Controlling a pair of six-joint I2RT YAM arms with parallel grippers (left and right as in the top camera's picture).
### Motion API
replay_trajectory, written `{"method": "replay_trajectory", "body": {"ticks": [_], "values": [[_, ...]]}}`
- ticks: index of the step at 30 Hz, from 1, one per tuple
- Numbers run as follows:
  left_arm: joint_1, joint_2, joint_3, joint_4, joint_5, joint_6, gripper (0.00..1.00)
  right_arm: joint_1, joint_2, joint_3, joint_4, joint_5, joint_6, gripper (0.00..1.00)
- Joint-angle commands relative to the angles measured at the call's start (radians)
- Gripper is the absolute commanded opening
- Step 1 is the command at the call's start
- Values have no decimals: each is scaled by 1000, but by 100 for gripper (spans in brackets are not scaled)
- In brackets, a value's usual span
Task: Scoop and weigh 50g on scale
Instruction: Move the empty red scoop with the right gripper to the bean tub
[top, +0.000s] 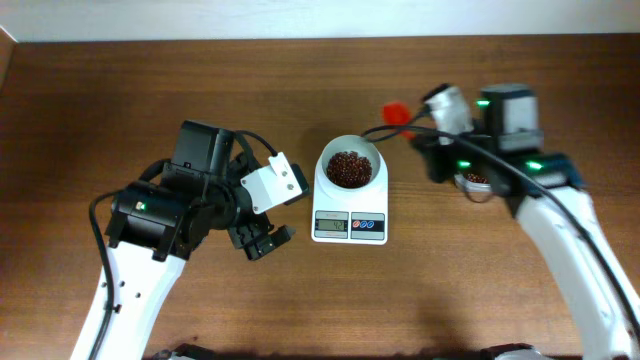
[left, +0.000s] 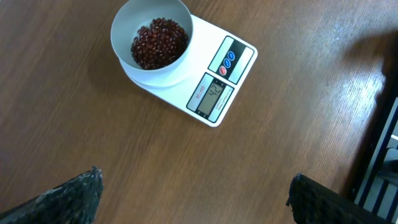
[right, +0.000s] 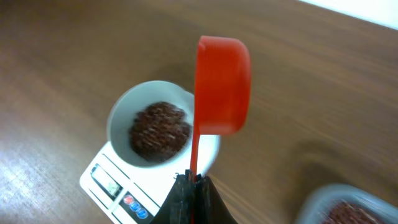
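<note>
The white scale (top: 350, 226) stands at the table's middle, its display and blue buttons facing the front edge. Its round white bowl (top: 330, 160) holds a heap of dark red-brown beans (top: 348, 170). My right gripper (right: 194, 180) is shut on the thin handle of an orange-red scoop (right: 222, 87). The scoop is tipped on its side just past the bowl's right rim, and no beans show in it. My left gripper (left: 194, 186) hangs open over bare wood to the left of the scale (left: 214, 93), with nothing between its fingers (left: 74, 196).
A clear tub (top: 475, 181) with more beans sits under my right arm, to the right of the scale; its blurred corner (right: 342, 208) also shows in the right wrist view. Bare brown tabletop surrounds the scale.
</note>
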Motion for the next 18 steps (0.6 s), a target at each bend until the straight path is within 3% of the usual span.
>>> {"method": "replay_trajectory", "body": {"ticks": [1, 9, 18], "values": [[5, -3, 16, -2, 14, 20, 99, -116, -51, 21, -63, 3, 12, 4], [5, -3, 16, -2, 14, 20, 99, -332, -17, 18, -222, 27, 12, 4], [5, -3, 16, -2, 14, 20, 99, -346, 94, 2, -277, 278, 13, 4]]}}
